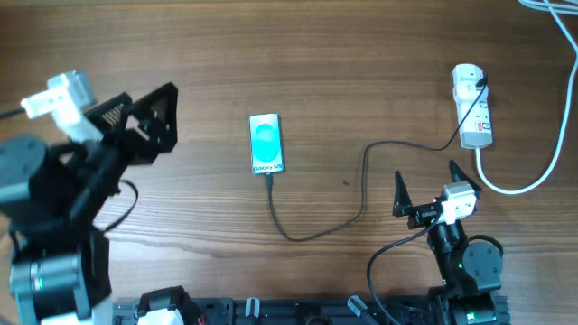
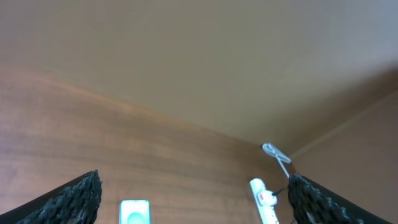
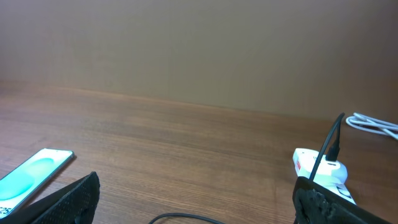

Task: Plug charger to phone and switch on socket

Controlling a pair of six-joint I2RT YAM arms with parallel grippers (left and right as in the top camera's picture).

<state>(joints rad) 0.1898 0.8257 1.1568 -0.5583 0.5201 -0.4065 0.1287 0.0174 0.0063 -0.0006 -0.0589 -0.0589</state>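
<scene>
I inspected the wooden table (image 1: 181, 54): a brown top with dark grain running along its length, and a mild sheen. From my wrist views, a plain beige wall (image 3: 199, 43) rose directly behind the table's far edge. The lighting was soft and even across both wood and wall.

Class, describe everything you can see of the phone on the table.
The phone is a slim rectangle with a pale rim, lying flat, face up on the wooden table, near its middle. Its screen glows teal-blue, with a round shape and small text toward the near end. The thin black charger meets that near edge; whether it is seated cannot be told. Nothing else touches it.
</scene>
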